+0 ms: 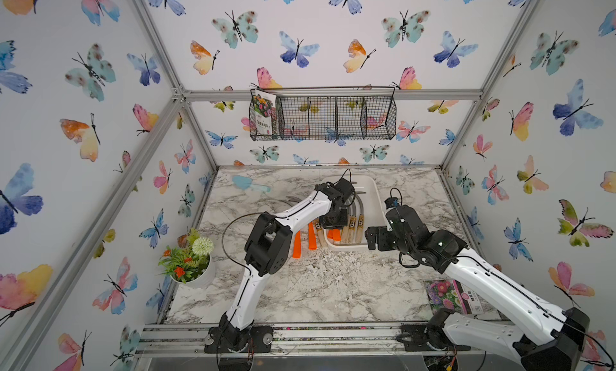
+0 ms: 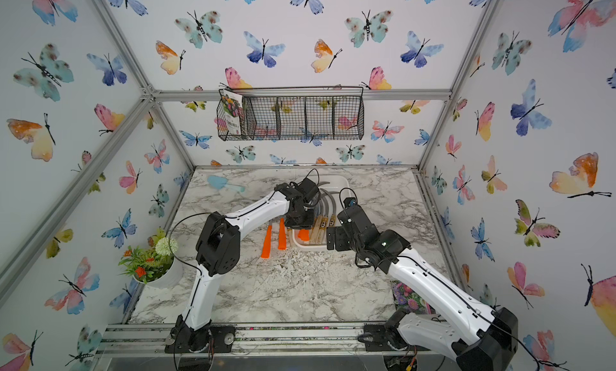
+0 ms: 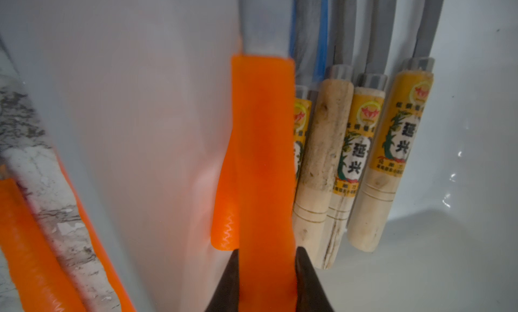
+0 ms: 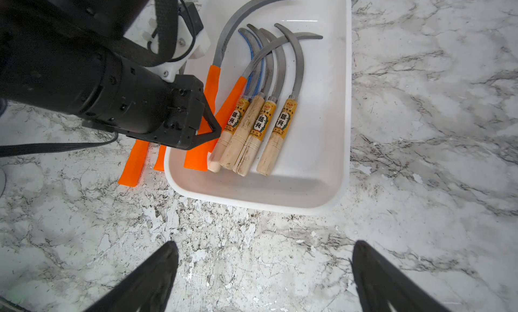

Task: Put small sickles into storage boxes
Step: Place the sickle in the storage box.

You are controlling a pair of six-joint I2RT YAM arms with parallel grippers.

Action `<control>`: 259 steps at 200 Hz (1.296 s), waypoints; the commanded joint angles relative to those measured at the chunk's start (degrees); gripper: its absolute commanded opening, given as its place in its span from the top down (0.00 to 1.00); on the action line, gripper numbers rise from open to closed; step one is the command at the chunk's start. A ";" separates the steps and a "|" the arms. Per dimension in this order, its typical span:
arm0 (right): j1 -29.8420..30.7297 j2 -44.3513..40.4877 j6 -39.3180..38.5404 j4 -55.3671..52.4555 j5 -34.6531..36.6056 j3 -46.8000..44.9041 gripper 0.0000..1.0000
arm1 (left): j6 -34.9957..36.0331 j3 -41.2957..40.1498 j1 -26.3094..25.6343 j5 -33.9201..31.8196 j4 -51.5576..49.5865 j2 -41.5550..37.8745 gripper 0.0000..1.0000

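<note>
Orange-handled sickle (image 3: 263, 156), clenched in the left jaws, is inside the white tray (image 4: 322, 184) next to another orange one (image 3: 224, 229) and four wood-handled sickles (image 4: 253, 128); two more orange handles (image 4: 134, 165) lie on the worktop (image 4: 420, 156) just beside it; right jaws gape empty

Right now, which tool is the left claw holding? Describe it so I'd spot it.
Find the white shallow plastic tray on the marble tabletop. Inside, beside four pale wooden sickle handles, the left claw pinches one grey-bladed sickle. Its handle is bright orange, not wood, and gripped by black fingers.
</note>
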 commanded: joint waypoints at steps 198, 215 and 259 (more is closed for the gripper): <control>-1.61 2.23 -2.25 1.01 -5.69 0.64 0.02 | 2.71 2.43 0.46 1.56 0.76 -2.80 0.09; -1.61 2.89 -2.40 1.10 -6.35 1.37 0.02 | 2.53 -0.49 0.77 1.48 2.08 -5.55 0.01; -1.52 4.76 -1.51 2.36 -9.01 2.70 0.02 | 2.16 -7.79 2.00 1.07 4.86 -12.87 0.02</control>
